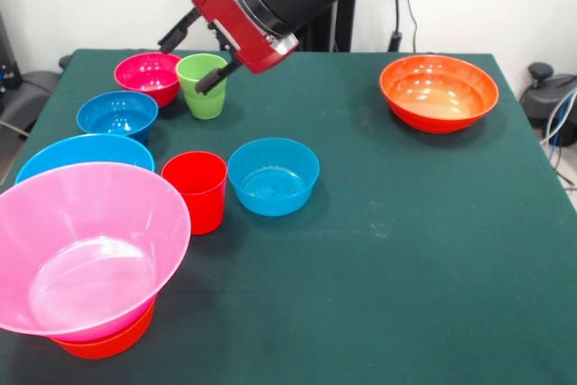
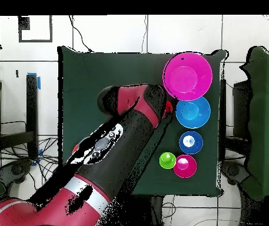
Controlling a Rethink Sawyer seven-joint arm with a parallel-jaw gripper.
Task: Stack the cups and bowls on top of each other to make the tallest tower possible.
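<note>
A: High up near the red cup, front view first. End effector (image 1: pixel 193 53) hangs well above the table, fingers apart: one dark finger (image 1: pixel 177 33) points toward the small magenta bowl (image 1: pixel 148 76) just next to the green cup, the other only overlaps that cup in the view. Nothing gripped.

B: Rest of the bench (image 1: pixel 406 250), placed from that cup?

A: Small blue bowl (image 1: pixel 117 114) just in front of the magenta one. Nearer the camera, red cup (image 1: pixel 196 190) with another blue bowl (image 1: pixel 273 175) beside it. Tower (image 1: pixel 86 259) nearest of all: hot-pink bowl on an orange one, a light blue bowl (image 1: pixel 81 154) just behind it. Lone orange bowl (image 1: pixel 439 92) well apart, across the bench.

B: The step?

A: My judgement: reaching toward the red cup. Straddle one wall squarely, close gently, lift straight up so the blue bowl beside it isn't nudged.

B: Overhead?

A: Green cup (image 2: pixel 167 159) touches the magenta bowl (image 2: pixel 185 166); blue bowl (image 2: pixel 191 142), light blue bowl (image 2: pixel 193 112) and hot-pink bowl (image 2: pixel 188 76) run in a line away from it. The arm (image 2: pixel 125 123) hides part of the red cup, the second blue bowl, the lone orange bowl and the end effector itself. Only the front view shows those whole, and the orange base under the pink.
</note>
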